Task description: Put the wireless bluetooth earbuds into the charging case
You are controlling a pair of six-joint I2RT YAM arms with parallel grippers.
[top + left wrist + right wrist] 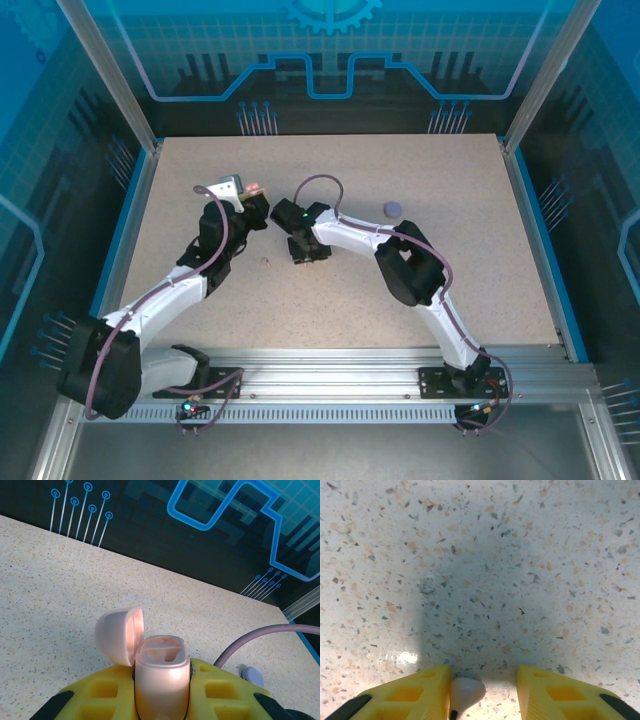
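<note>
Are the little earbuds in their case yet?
Not yet. Done: the pink case is open, gripped in the left fingers, its slots looking empty. In hand: the right fingers straddle a pale earbud on the table, not pinching it yet. Left: lift it and drop it in; the purple case waits.

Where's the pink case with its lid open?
In the left wrist view, the pink case stands low in the middle, gripped between the left gripper's yellow jaws, lid flipped open leftward.
</note>
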